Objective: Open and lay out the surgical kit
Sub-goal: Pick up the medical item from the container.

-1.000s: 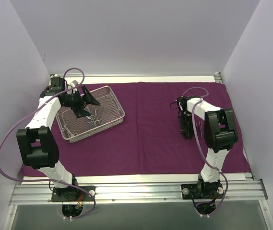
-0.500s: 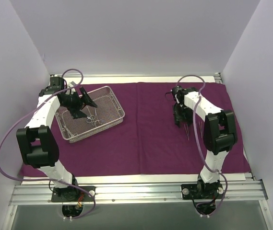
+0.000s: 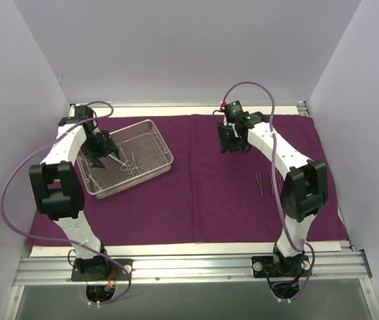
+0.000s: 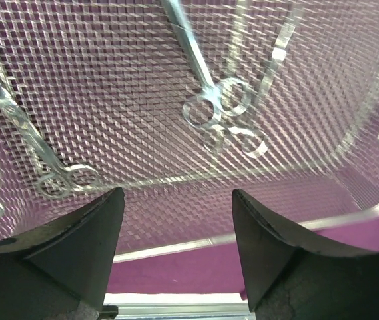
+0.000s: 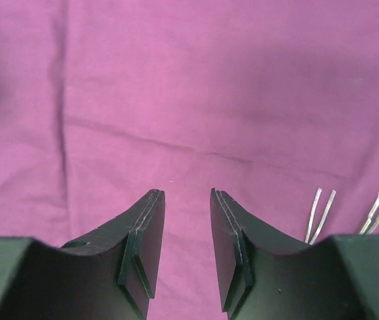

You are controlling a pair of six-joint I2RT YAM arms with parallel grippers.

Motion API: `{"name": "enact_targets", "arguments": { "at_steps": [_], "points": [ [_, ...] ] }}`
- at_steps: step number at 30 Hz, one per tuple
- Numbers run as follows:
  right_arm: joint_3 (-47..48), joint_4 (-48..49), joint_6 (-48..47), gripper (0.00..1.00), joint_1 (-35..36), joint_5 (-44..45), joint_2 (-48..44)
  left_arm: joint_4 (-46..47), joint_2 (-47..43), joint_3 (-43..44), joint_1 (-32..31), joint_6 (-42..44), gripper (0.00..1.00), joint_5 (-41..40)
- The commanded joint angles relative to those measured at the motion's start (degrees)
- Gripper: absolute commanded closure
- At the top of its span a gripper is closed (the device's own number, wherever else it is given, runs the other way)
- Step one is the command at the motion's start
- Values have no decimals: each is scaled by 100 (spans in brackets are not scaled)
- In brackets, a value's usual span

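The dark magenta cloth wrap [image 3: 202, 200] lies spread flat over the table. On its left part stands the silver wire-mesh tray [image 3: 157, 137] with scissor-like instruments [image 3: 128, 165] inside; the left wrist view shows them [image 4: 217, 110] on the mesh [image 4: 109, 100]. My left gripper [image 3: 102, 157] hangs over the tray, open [image 4: 178, 200], nothing between its fingers. My right gripper [image 3: 232, 143] hovers over bare cloth [image 5: 176, 100] at the back middle, jaws apart and empty [image 5: 187, 197]. At least three tweezers [image 3: 266, 183] lie on the cloth to its right [image 5: 318, 217].
White walls close in the back and both sides. A metal rail [image 3: 189, 267] runs along the near edge past the cloth, where the arm bases are bolted. A crease [image 5: 62, 113] runs down the cloth near the right gripper.
The right gripper has let go of tweezers on the cloth and moved back and left. The left gripper has swung down over the tray and its jaws have narrowed.
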Motion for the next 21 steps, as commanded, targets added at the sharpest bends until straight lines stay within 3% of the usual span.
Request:
{"name": "enact_targets", "arguments": {
  "at_steps": [1, 6, 11, 21],
  "points": [
    [-93, 124, -256, 66, -46, -417, -420, -123, 440, 527, -149, -60, 27, -576],
    [-190, 203, -373, 61, -152, -1034, -359, -360, 1222, 1600, -614, 212, 26, -709],
    [64, 10, -355, 59, -336, -1044, -43, -563, 1988, 2435, -897, 318, 23, -1033],
    [-76, 27, -258, 58, -477, -1307, 98, -879, 1962, 2269, -976, -340, 20, -2271]
  ]
}}
